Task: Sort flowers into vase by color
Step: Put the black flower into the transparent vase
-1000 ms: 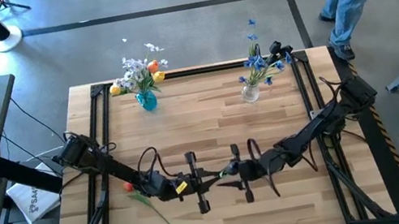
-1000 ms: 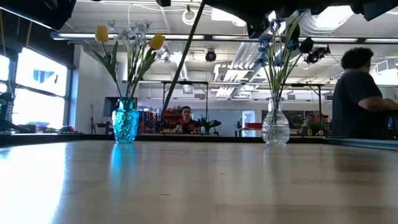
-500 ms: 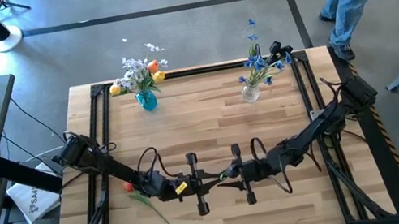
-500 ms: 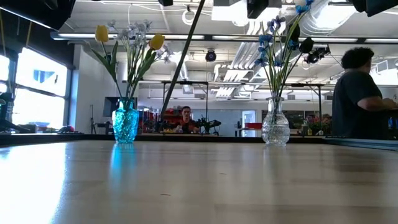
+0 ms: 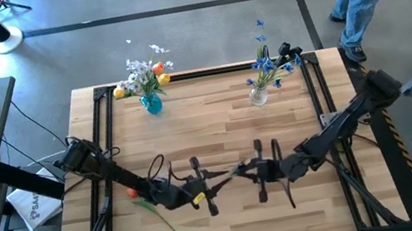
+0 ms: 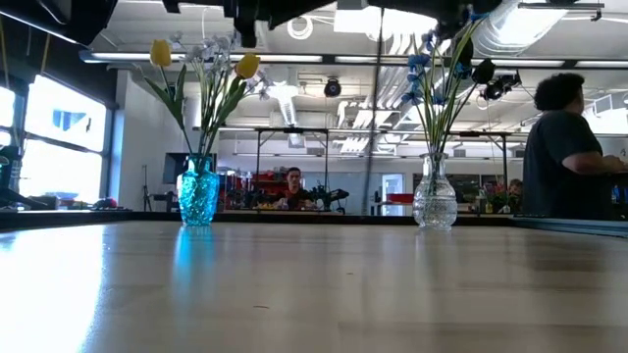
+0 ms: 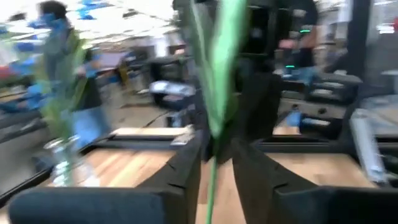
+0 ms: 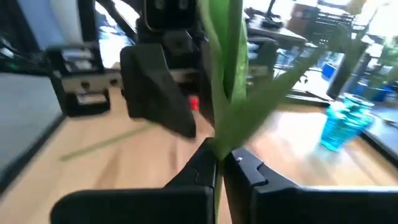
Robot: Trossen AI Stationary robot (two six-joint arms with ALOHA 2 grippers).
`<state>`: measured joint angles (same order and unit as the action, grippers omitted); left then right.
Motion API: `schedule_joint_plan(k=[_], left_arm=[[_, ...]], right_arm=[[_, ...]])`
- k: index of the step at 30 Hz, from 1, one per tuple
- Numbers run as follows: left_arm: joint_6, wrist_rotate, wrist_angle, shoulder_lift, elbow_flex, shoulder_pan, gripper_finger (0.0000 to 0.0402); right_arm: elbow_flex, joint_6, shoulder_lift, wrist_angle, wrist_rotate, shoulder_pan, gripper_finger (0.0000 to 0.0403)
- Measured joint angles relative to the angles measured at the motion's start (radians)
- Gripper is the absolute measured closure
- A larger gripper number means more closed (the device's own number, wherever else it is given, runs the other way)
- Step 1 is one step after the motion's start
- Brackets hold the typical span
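Note:
A green-stemmed flower (image 5: 225, 177) with long leaves spans the gap between my two grippers above the near middle of the table; its head does not show. In the low view its stem (image 6: 376, 127) hangs upright. My left gripper (image 5: 215, 184) and my right gripper (image 5: 239, 171) face each other, the right one shut on this stem, the left one opening. A second flower with a red-orange head (image 5: 132, 193) lies flat on the table near my left arm. A blue vase (image 5: 151, 102) holds yellow and white flowers; a clear vase (image 5: 259, 95) holds blue ones. My left gripper (image 7: 216, 146) is letting go of the stem (image 7: 211, 174) below the leaves, coming level from the table's left. The flower is lifted clear of the table. My right gripper (image 8: 221, 158) pinches the same stem (image 8: 217, 146) at the base of the leaves, level from the table's right, fingers across it.
Both vases stand near the far edge, the blue one (image 6: 198, 191) on the left and the clear one (image 6: 435, 196) on the right. A black frame (image 5: 106, 150) runs round the table. People stand beyond the far edge (image 6: 569, 147). Bare wood lies between the vases and the grippers.
My right gripper has moved toward the table's right edge with the stem, and my left gripper has turned and sunk a little. The held stem, slanted before in the low view, now hangs upright farther to the right.

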<state>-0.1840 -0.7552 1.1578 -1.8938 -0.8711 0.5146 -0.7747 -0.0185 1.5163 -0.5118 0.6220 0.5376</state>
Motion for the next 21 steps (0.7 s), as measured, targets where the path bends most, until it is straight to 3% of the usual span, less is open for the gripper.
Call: schedule_joint_plan(k=[7, 12, 18, 21], left_arm=[[0.017, -0.216, -0.067, 0.000, 0.000, 0.020, 0.0287], [0.017, -0.237, -0.083, 0.000, 0.000, 0.031, 0.0284], [0.058, -0.236, -0.121, 0.000, 0.000, 0.029, 0.0284], [0.078, -0.235, -0.128, 0.000, 0.000, 0.028, 0.0284]], right_arm=[[0.165, 0.038, -0.222, 0.079, 0.170, 0.009, 0.0400], [0.242, 0.042, -0.450, 0.228, 0.319, 0.009, 0.0401], [0.253, -0.217, -0.691, 0.269, 0.541, 0.004, 0.0401], [0.253, -0.385, -0.781, 0.221, 0.577, -0.026, 0.0402]])
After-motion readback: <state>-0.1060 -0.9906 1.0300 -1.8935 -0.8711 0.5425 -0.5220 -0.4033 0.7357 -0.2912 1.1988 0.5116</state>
